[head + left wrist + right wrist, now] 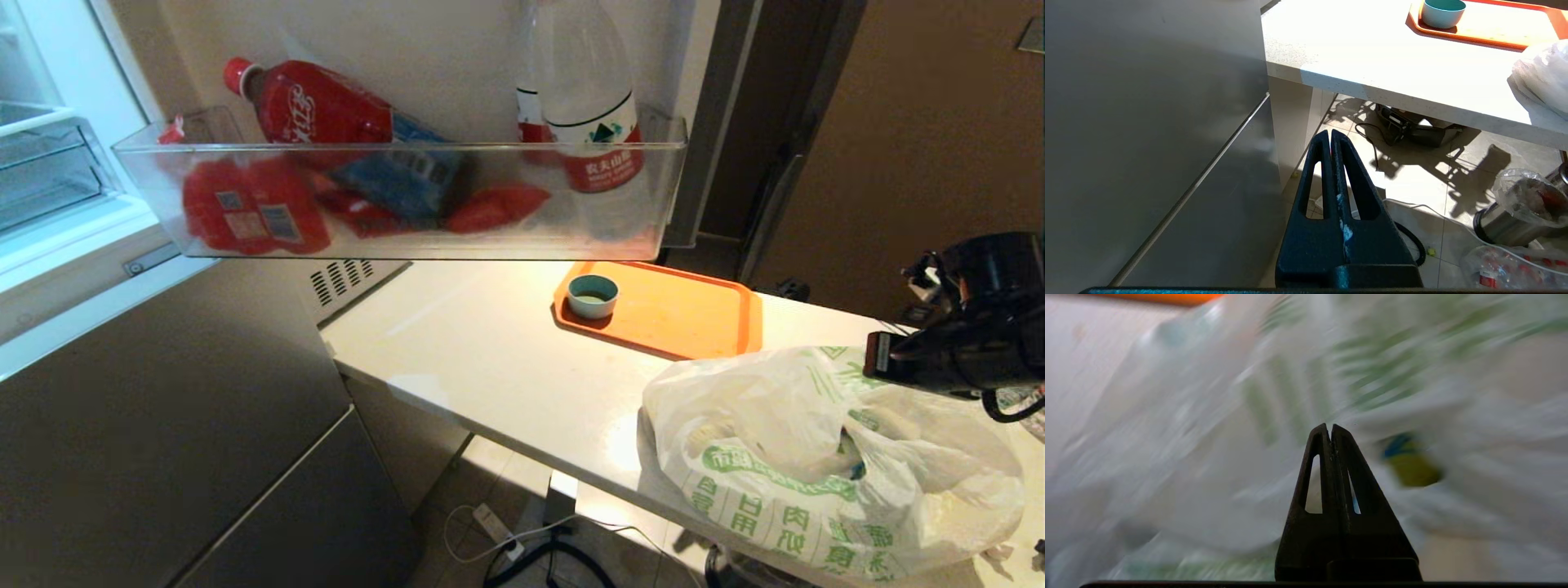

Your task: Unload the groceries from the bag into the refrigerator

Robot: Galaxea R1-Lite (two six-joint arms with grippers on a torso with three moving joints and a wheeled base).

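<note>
The bag (816, 457), white crinkly plastic with green characters, lies on the near right end of the white table (490, 359). Through its mouth I see a yellow-green pack (1410, 467); the other groceries are hidden. My right arm (963, 327) hangs just over the bag's right side. The right gripper (1329, 430) is shut and empty, pointing at the bag (1208, 416) from close up. The refrigerator (163, 392) stands at the left with its upper door swung open. My left gripper (1330, 136) is shut and empty, parked low beside the grey lower doors (1147, 122).
The open door's clear bin (392, 204) holds red bottles and a clear water bottle (600, 122). An orange tray (686, 314) with a teal cup (592, 296) sits behind the bag. A vented silver box (351, 282) stands by the fridge. Cables (522, 547) lie on the floor.
</note>
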